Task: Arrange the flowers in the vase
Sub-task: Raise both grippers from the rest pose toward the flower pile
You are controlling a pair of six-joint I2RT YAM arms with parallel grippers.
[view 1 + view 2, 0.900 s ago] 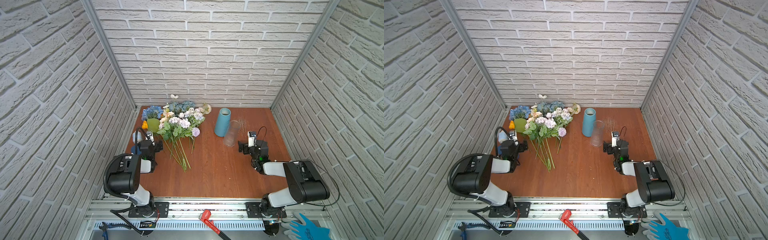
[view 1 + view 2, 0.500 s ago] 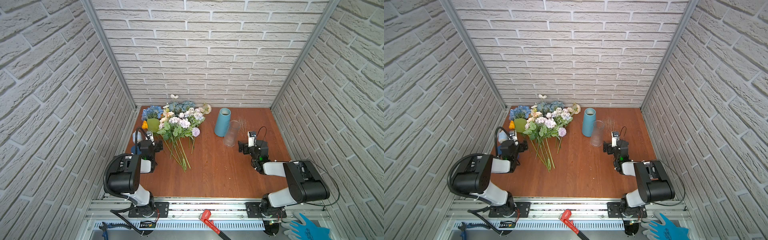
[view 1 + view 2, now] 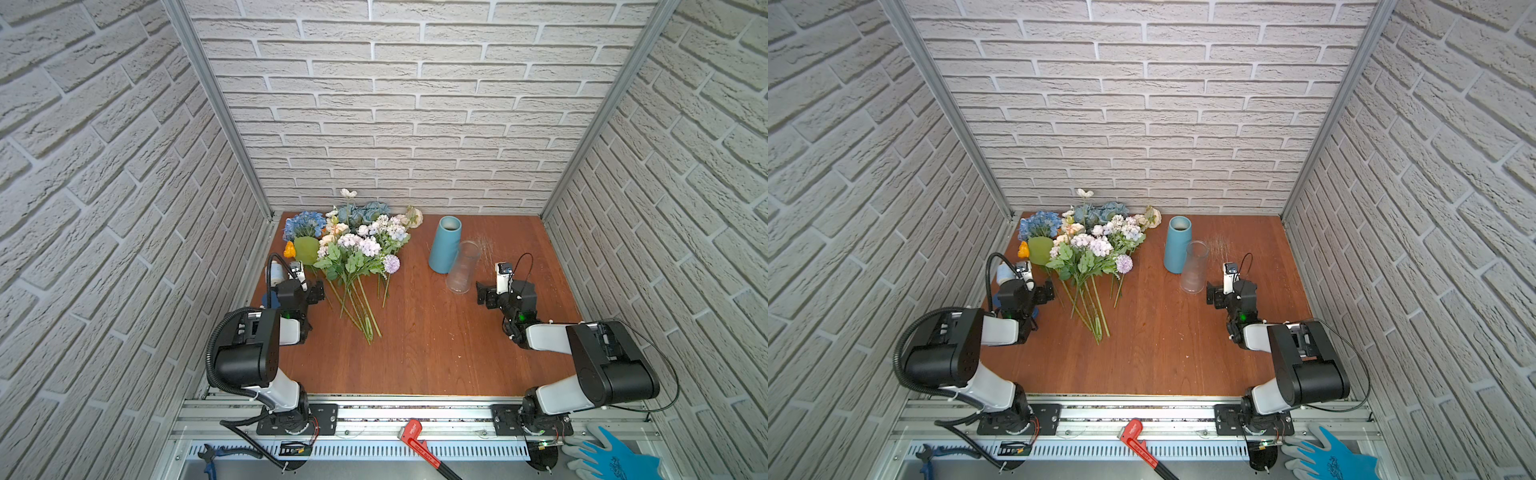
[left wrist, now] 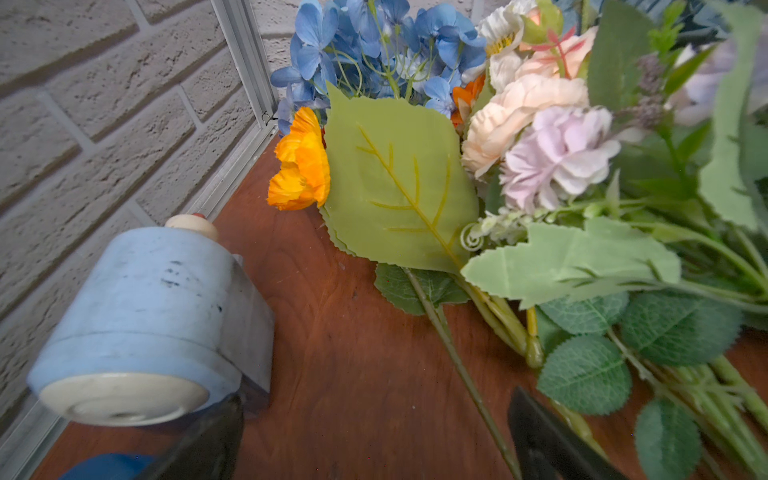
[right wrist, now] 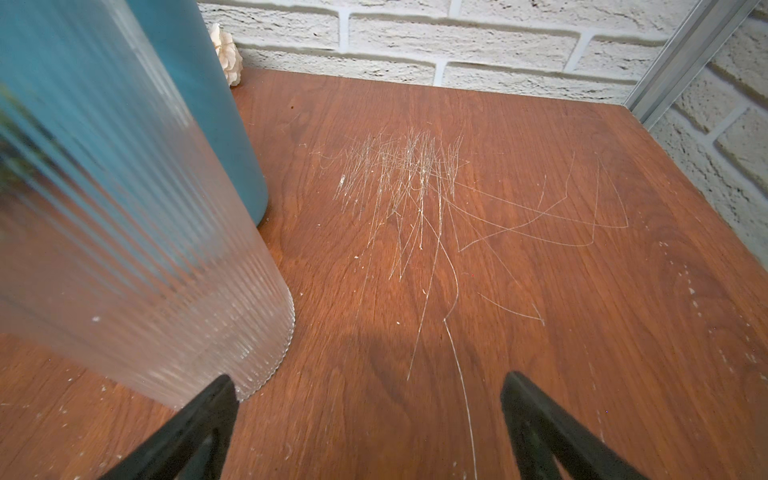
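Observation:
The flowers [image 3: 353, 245] [image 3: 1088, 245] lie in a heap at the back left of the wooden table, blooms toward the wall, green stems [image 3: 361, 307] fanning forward. A teal vase [image 3: 445, 244] [image 3: 1178, 244] [image 5: 208, 104] stands at the back centre, with a clear ribbed glass vase [image 3: 463, 268] [image 3: 1194, 268] [image 5: 137, 270] touching it. My left gripper [image 3: 316, 291] [image 3: 1049, 291] [image 4: 374, 411] is open beside the stems, and one thin stem [image 4: 457, 365] runs between its jaws. My right gripper [image 3: 482, 293] [image 3: 1212, 293] [image 5: 370, 384] is open and empty, one fingertip [image 5: 220, 395] by the glass vase's base.
A small pale-blue pot [image 4: 145, 316] [image 3: 276, 272] lies on its side against the left wall, close to my left gripper. Brick walls close in three sides. A red wrench [image 3: 415, 436] and a blue glove [image 3: 611, 457] lie on the front rail.

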